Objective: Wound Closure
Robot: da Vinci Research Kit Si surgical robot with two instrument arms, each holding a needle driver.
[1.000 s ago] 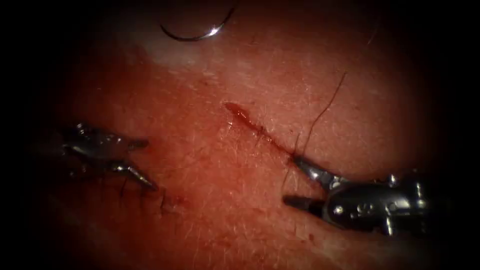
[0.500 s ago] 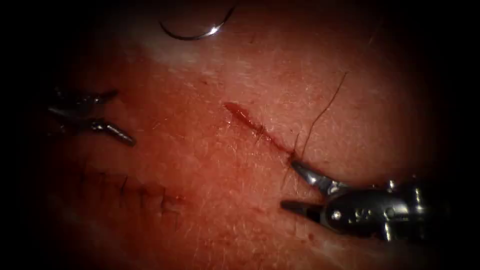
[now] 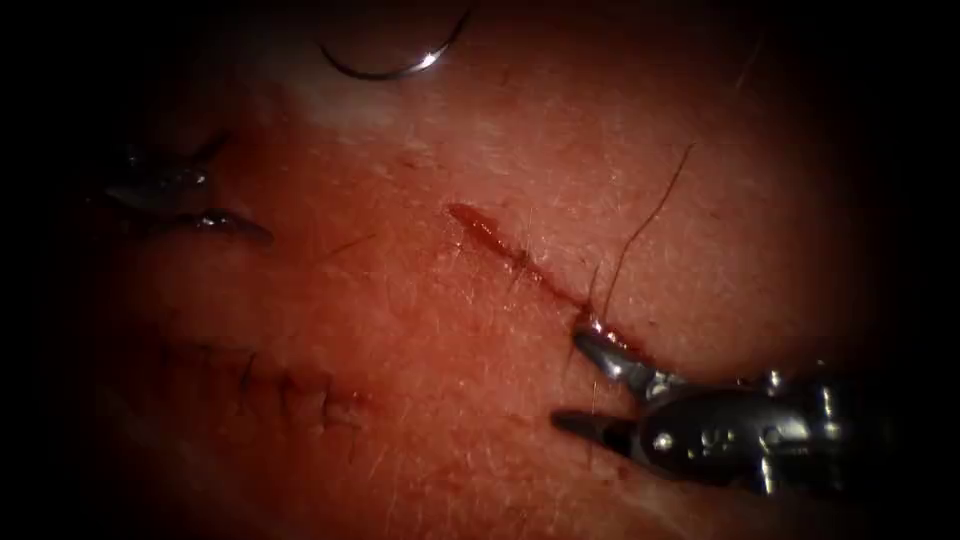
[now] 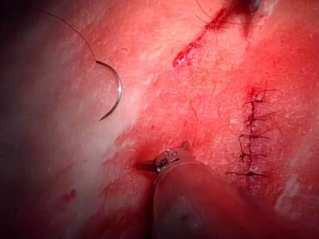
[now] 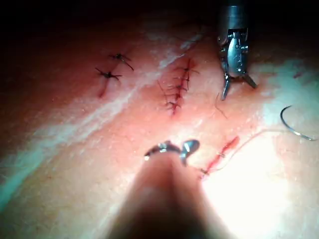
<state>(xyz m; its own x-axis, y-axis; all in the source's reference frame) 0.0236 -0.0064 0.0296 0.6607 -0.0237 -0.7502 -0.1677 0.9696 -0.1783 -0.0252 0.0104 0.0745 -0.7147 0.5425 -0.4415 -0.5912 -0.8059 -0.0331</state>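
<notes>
**Both claws empty, needle loose**

My right claw (image 3: 583, 385) stands spread at the cut's (image 3: 520, 260) lower end, holding nothing. My left claw (image 3: 215, 190), apart and empty, sits far left. The needle (image 3: 395, 62) lies free on the tissue (image 3: 430, 330), thread (image 3: 640, 225) nearby.

The curved needle (image 3: 392, 66) lay loose on the tissue (image 3: 420, 320) near its far edge, well apart from the open red cut (image 3: 520, 258), thread (image 3: 645, 225) trailing beside it.

Left claw (image 3: 215, 190) at nine o'clock, jaws spread, holding nothing. Right claw (image 3: 578, 385) at four o'clock, jaws spread wide, holding nothing, shaft trailing off toward three o'clock.
</notes>
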